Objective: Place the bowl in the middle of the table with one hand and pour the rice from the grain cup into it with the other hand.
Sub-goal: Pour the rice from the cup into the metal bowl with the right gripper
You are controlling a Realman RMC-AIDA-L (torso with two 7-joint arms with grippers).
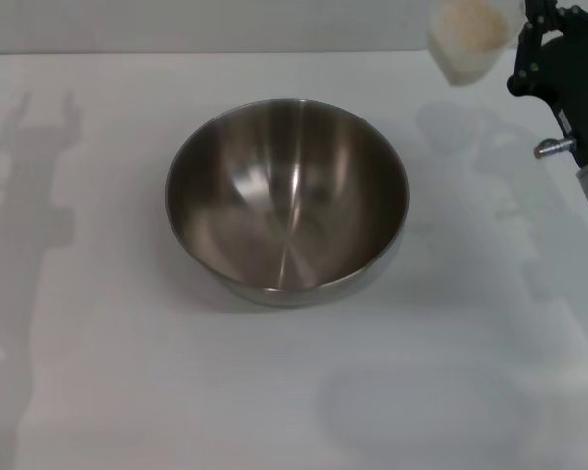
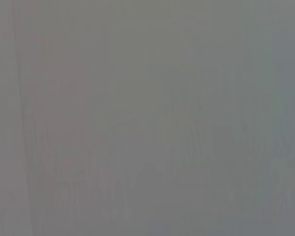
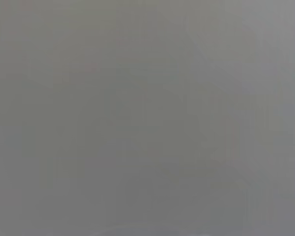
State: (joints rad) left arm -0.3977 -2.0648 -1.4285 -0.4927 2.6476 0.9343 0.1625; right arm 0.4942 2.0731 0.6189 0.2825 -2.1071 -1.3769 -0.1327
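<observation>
The bowl (image 1: 287,201) sits empty mid-table (image 1: 98,392), so placing looks done, while the right tool (image 1: 517,44) grips the grain cup (image 1: 467,39) of rice (image 1: 473,23) aloft beyond the bowl, pouring not yet begun.

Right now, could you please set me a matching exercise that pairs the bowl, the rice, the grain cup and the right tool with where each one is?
Things:
1. bowl
2. rice
3. grain cup
4. right tool

Places:
A. inside the grain cup
B. far right, at the cup's side
C. middle of the table, empty
D. raised beyond the bowl, to its right

Pairs: 1-C, 2-A, 3-D, 4-B
</observation>
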